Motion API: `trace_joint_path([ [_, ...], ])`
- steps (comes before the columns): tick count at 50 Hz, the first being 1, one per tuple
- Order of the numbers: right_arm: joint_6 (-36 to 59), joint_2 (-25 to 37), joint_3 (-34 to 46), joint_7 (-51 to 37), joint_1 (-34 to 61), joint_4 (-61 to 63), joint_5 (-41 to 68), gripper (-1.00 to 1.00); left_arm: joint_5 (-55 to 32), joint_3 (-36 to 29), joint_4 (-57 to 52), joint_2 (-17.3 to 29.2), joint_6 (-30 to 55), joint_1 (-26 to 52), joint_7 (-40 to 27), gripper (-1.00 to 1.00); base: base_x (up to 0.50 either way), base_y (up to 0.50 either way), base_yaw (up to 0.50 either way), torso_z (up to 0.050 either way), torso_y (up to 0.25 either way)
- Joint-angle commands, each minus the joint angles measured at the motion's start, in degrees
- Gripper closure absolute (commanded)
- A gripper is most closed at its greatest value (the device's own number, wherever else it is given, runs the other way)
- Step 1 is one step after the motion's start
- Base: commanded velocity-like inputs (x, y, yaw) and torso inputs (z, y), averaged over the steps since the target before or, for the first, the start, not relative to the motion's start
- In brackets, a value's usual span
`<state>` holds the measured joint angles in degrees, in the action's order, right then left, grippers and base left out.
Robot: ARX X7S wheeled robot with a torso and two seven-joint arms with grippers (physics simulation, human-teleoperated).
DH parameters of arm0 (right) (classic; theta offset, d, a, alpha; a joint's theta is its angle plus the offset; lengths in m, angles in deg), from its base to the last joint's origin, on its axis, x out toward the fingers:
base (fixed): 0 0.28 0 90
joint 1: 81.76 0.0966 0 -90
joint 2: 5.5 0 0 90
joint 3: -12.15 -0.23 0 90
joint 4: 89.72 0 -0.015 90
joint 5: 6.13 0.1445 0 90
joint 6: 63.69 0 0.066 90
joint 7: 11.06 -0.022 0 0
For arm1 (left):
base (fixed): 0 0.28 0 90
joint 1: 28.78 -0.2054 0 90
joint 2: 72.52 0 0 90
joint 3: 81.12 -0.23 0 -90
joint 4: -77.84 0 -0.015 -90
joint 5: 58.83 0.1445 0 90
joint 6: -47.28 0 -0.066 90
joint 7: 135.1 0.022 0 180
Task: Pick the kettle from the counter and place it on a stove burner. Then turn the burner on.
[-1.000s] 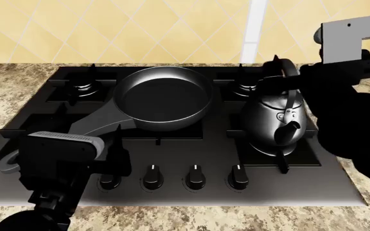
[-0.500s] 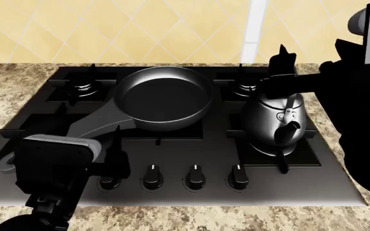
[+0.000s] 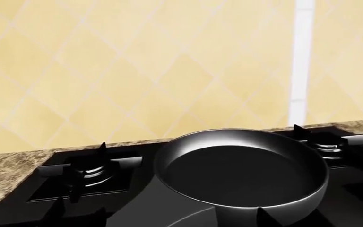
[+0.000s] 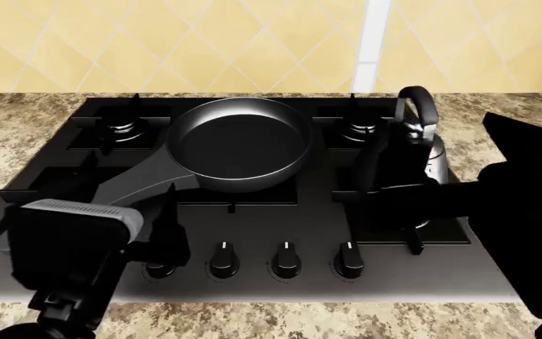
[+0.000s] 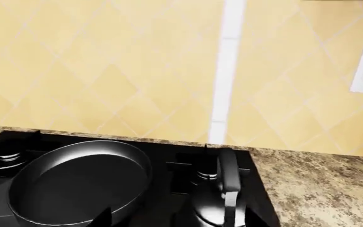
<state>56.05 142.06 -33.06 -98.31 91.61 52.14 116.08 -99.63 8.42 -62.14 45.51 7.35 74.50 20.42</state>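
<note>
The left arm [image 4: 59,275] is matte black, boxy near its end, capped by a pale grey ribbed block with rounded corners. The right arm [image 4: 525,212] is a broad, featureless black bulk with a grey rounded patch at its upper edge.
</note>
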Motion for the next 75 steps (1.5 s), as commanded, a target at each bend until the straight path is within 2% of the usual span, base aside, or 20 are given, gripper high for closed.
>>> trace_joint_path([
  [1, -16.40, 4.12, 18.37, -2.38, 3.73, 8.10, 0.60, -1.00, -1.70, 0.97, -2.11, 0.58, 0.68, -0.34, -0.79, -1.00, 0.00, 0.00, 0.00, 0.000, 0.000],
  [13, -7.94, 0.86, -0.62, -2.72, -22.39, 8.13, -0.90, -1.00, -2.64, 1.88, -3.42, 1.08, 0.54, -1.99, -1.65, -1.00, 0.00, 0.00, 0.00, 0.000, 0.000],
  [16, -7.20, 0.21, -2.33, -2.71, -25.42, 8.13, -2.07, -1.00, -2.45, 1.96, -3.37, 1.16, 0.10, -2.70, -1.65, -1.00, 0.00, 0.00, 0.00, 0.000, 0.000],
  [25, -7.63, -2.02, 2.38, -0.59, -30.53, 5.35, -10.34, -1.00, -1.62, 1.14, -2.34, 1.20, -0.77, -3.05, -1.43, -1.00, 0.00, 0.00, 0.00, 0.000, 0.000],
  [38, -8.48, -2.12, 3.05, 4.60, -35.20, 1.21, -16.59, -1.00, -1.68, 0.82, -1.69, 1.31, -1.21, -3.13, -1.57, -1.00, 0.00, 0.00, 0.00, 0.000, 0.000],
  [75, -4.07, -6.60, 7.38, 12.14, -36.05, -7.73, -19.53, -1.00, 1.06, -2.50, 2.99, 1.06, -4.00, -2.92, -0.42, -1.00, 0.00, 0.00, 0.00, 0.000, 0.000],
])
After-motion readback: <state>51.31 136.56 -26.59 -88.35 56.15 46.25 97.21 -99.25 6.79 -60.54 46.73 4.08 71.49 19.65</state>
